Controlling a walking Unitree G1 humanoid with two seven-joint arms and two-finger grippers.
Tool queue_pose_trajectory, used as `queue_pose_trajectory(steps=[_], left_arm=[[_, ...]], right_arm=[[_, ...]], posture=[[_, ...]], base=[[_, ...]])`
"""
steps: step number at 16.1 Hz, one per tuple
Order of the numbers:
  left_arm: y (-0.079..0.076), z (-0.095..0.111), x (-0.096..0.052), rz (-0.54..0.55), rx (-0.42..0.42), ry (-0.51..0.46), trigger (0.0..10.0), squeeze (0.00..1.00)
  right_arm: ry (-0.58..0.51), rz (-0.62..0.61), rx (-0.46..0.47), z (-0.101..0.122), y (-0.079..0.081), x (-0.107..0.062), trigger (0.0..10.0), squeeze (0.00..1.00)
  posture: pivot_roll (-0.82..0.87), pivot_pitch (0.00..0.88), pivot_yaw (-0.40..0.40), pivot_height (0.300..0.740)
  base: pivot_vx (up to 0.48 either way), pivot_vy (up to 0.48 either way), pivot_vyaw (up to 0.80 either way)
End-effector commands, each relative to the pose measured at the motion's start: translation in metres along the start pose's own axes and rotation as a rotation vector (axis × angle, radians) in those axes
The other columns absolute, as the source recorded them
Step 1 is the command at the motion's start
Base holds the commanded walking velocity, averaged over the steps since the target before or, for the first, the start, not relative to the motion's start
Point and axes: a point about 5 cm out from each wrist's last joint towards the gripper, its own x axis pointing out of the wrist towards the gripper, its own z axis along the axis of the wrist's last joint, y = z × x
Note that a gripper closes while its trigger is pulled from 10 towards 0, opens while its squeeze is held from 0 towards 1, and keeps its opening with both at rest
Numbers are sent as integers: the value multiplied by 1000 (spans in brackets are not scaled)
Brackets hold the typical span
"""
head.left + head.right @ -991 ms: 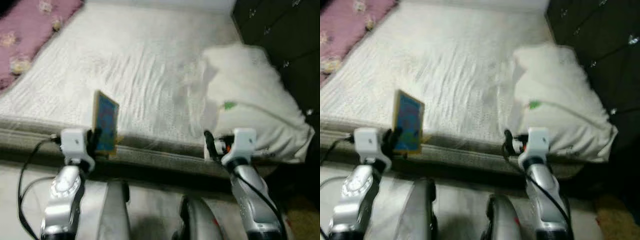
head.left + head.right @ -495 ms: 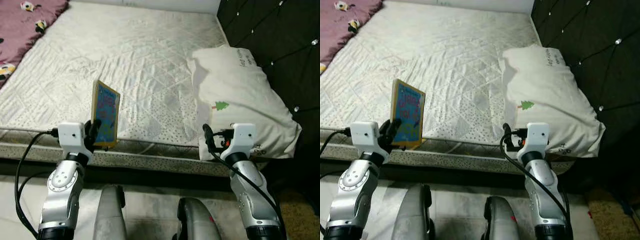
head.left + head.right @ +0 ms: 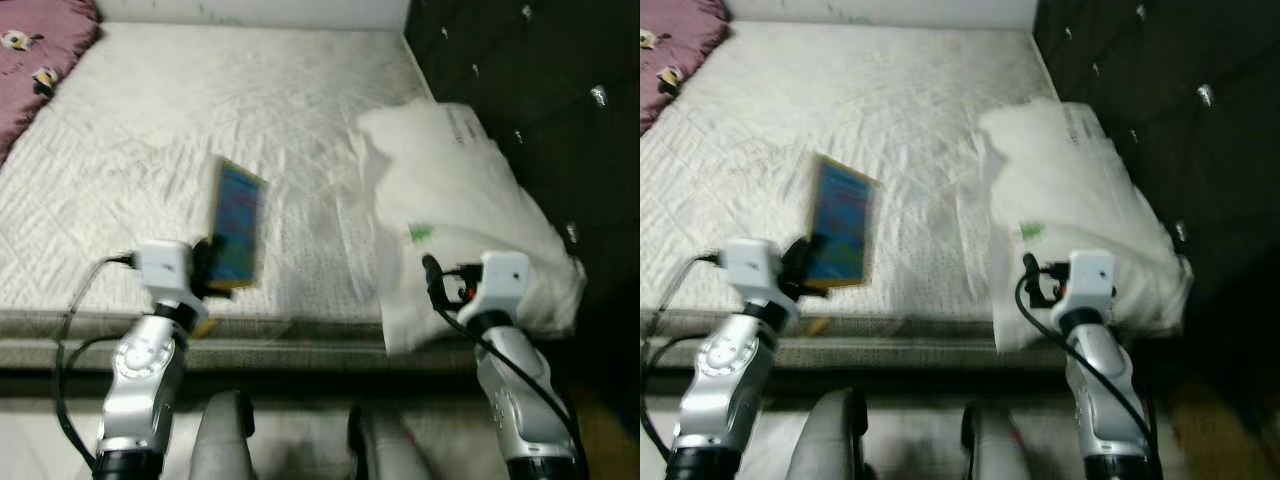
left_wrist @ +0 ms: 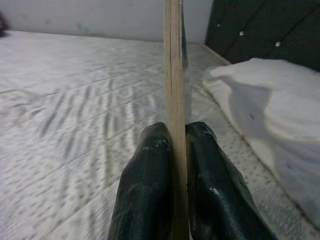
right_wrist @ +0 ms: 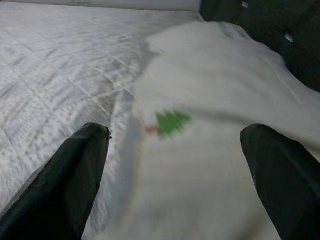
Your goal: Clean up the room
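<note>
Tilted toward two o'clock now, the book (image 3: 237, 226) is pinched by the left gripper (image 4: 172, 165) for carrying; right gripper (image 5: 175, 185) spread before the pillow (image 3: 460, 220)

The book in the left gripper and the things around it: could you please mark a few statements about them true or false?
1. The left gripper is shut on the book. True.
2. The book lies flat on the mattress. False: it is held upright, above the mattress edge.
3. The right gripper is open, facing the white pillow. True.
4. The pillow bears a small red star. False: it has a small green tree mark.
5. The pillow lies beside a dark tufted headboard. True.
6. A purple blanket covers the pillow. False: the purple blanket lies at the far left.
</note>
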Motion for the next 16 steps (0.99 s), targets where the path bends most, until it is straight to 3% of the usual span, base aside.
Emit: queue_pose_trajectory(steps=[1,5,7,8,11,14,16], left_arm=[[16,10,-2,60,27,-38,10000,0],[14,8,-1,62,20,-30,10000,0],[12,1,2,49,-22,16,10000,0],[9,-5,4,13,-63,66,10000,0],[9,-8,11,22,-152,87,10000,0],[5,-14,25,72,-320,126,10000,0],[1,-18,42,81,-455,148,10000,0]], right_arm=[[-20,36,7,6,11,4,10000,0],[-22,33,9,6,11,4,10000,0],[-22,32,10,6,11,5,10000,0],[-22,31,9,6,11,5,10000,0],[-22,33,5,7,10,4,10000,0],[-25,47,6,8,11,4,10000,0],[-26,50,-4,9,10,2,10000,0]], posture=[[-21,68,-51,618],[-22,68,-49,618],[-22,69,-51,618],[-24,70,-54,618],[-28,73,-59,618],[-40,81,-70,613],[-56,88,-76,583]], base=[[480,0,0],[234,0,0],[0,0,0],[0,0,0],[0,0,0],[0,0,0],[0,0,0]])
